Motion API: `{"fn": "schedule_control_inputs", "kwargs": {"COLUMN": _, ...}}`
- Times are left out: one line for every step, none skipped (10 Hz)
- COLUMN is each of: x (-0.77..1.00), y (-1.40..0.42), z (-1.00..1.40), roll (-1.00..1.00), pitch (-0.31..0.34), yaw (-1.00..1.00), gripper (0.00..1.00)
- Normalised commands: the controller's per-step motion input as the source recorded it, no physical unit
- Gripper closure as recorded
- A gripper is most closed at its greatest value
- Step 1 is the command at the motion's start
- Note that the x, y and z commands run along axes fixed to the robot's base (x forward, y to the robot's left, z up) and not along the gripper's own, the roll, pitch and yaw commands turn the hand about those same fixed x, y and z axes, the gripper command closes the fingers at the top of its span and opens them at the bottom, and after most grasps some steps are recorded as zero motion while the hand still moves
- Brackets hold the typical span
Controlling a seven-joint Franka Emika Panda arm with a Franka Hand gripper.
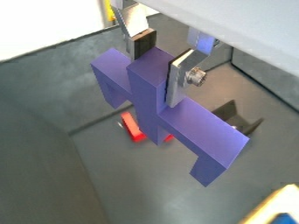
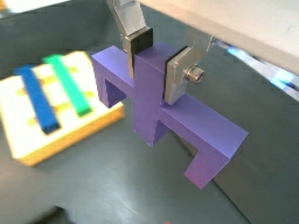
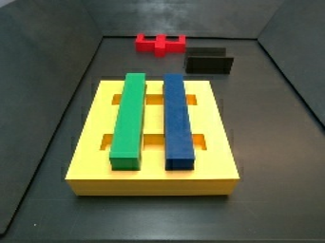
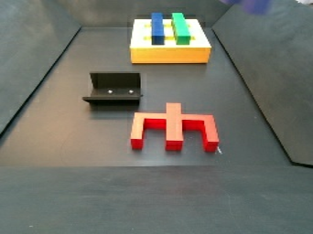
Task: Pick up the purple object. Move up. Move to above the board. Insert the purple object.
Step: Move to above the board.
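Note:
My gripper (image 1: 162,61) is shut on the purple object (image 1: 163,105), a cross-shaped block. The jaws clamp its raised central stub and hold it well above the floor. Both wrist views show this grip (image 2: 156,59), with the purple object (image 2: 158,114) hanging below the fingers. The yellow board (image 2: 41,140) lies off to one side beneath it, carrying a blue bar (image 2: 38,107) and a green bar (image 2: 70,83). In both side views the board (image 3: 152,176) (image 4: 171,55) rests on the floor. The gripper is out of frame there, apart from a purple blur (image 4: 253,5) at the edge.
A red notched block (image 4: 175,128) lies on the floor near the fixture (image 4: 113,89); both also show in a side view, the red block (image 3: 160,43) and the fixture (image 3: 210,62). The red block (image 1: 135,129) sits off to one side of the held piece. Dark walls surround the floor.

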Motion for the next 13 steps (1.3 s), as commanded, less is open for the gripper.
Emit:
{"fn": "schedule_control_inputs", "kwargs": {"x": 0.56, "y": -1.4, "z": 0.14, "roll": 0.0, "pitch": 0.05, "yaw": 1.0, "gripper": 1.0}}
{"fn": "schedule_control_inputs", "kwargs": {"x": 0.57, "y": -1.4, "z": 0.14, "roll": -0.01, "pitch": 0.055, "yaw": 1.0, "gripper": 1.0}}
{"fn": "schedule_control_inputs", "kwargs": {"x": 0.58, "y": -1.4, "z": 0.15, "roll": 0.0, "pitch": 0.063, "yaw": 1.0, "gripper": 1.0}}
{"fn": "schedule_control_inputs", "kwargs": {"x": 0.58, "y": -1.4, "z": 0.15, "roll": 0.0, "pitch": 0.07, "yaw": 1.0, "gripper": 1.0}}
{"fn": "schedule_control_inputs", "kwargs": {"x": 0.62, "y": -1.4, "z": 0.16, "roll": 0.0, "pitch": 0.083, "yaw": 1.0, "gripper": 1.0}}
{"fn": "schedule_control_inputs", "kwargs": {"x": 0.63, "y": -1.4, "z": 0.17, "roll": 0.0, "pitch": 0.09, "yaw": 1.0, "gripper": 1.0}}
{"fn": "schedule_control_inputs", "kwargs": {"x": 0.66, "y": -1.4, "z": 0.18, "roll": 0.0, "pitch": 0.107, "yaw": 1.0, "gripper": 1.0}}
{"fn": "schedule_control_inputs", "kwargs": {"x": 0.33, "y": -0.59, "z": 0.09, "roll": 0.01, "pitch": 0.125, "yaw": 1.0, "gripper": 1.0}}
{"fn": "schedule_control_inputs", "kwargs": {"x": 0.18, "y": -0.23, "z": 0.05, "roll": 0.02, "pitch": 0.135, "yaw": 1.0, "gripper": 1.0}}
{"fn": "schedule_control_inputs", "kwargs": {"x": 0.08, "y": -0.1, "z": 0.04, "roll": 0.01, "pitch": 0.126, "yaw": 1.0, "gripper": 1.0}}
{"fn": "schedule_control_inputs", "kwargs": {"x": 0.03, "y": -0.08, "z": 0.03, "roll": 0.01, "pitch": 0.121, "yaw": 1.0, "gripper": 1.0}}
{"fn": "schedule_control_inputs", "kwargs": {"x": 0.04, "y": -0.06, "z": 0.03, "roll": 0.01, "pitch": 0.136, "yaw": 1.0, "gripper": 1.0}}
{"fn": "schedule_control_inputs", "kwargs": {"x": 0.05, "y": -0.04, "z": 0.03, "roll": 0.02, "pitch": 0.155, "yaw": 1.0, "gripper": 1.0}}
